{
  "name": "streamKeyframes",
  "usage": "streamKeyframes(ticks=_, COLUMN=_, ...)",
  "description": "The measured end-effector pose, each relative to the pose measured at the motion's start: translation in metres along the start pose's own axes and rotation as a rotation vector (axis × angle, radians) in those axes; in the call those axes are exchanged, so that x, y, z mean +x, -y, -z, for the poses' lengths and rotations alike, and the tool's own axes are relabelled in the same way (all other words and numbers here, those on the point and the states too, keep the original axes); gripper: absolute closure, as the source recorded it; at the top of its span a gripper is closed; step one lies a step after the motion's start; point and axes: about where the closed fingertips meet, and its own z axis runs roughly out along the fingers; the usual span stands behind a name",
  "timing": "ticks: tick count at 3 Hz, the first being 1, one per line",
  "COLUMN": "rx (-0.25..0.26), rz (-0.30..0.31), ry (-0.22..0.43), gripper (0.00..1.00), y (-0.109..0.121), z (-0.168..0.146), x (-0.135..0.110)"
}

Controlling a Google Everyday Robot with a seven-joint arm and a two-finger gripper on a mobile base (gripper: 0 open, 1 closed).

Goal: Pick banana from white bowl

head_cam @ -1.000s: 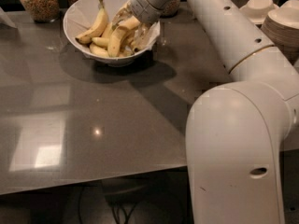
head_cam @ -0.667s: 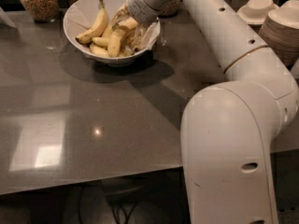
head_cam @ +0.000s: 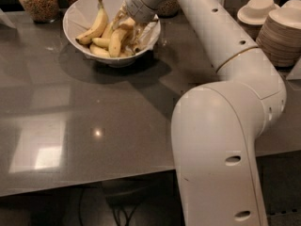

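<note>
The white bowl (head_cam: 77, 14) stands at the back left of the grey table (head_cam: 70, 126) and holds several bananas. The banana (head_cam: 97, 26), long and thick with a thin dark-tipped stem pointing up, leans against the bowl's left inner side. My gripper (head_cam: 126, 28) is down inside the bowl's right half, among the shorter bananas (head_cam: 116, 40), to the right of the long banana and apart from it. The wrist above hides the far right part of the bowl.
Four glass jars of cereal (head_cam: 37, 1) stand behind the bowl. Stacks of cream bowls and plates (head_cam: 282, 34), one with an upturned bowl on top, stand at the back right. My arm's bulky lower link (head_cam: 221, 149) fills the front right.
My gripper stays down in the bowl's right side. The arm's lower link has shifted slightly left in view. The bananas have not visibly moved.
</note>
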Motion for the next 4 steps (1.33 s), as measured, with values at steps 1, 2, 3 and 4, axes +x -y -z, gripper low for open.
streamKeyframes(ticks=1, rx=-0.006, rz=-0.001, ry=-0.009, gripper=0.84, y=0.002, z=0.002, x=0.002)
streamKeyframes(ticks=2, rx=-0.028, rz=-0.010, ry=-0.034, gripper=1.00, y=0.002, z=0.012, x=0.005)
streamKeyframes(ticks=3, rx=-0.067, rz=-0.030, ry=-0.070, gripper=1.00, y=0.000, z=0.031, x=0.006)
streamKeyframes(ticks=4, rx=-0.095, rz=-0.045, ry=-0.096, gripper=1.00, y=-0.002, z=0.047, x=0.005)
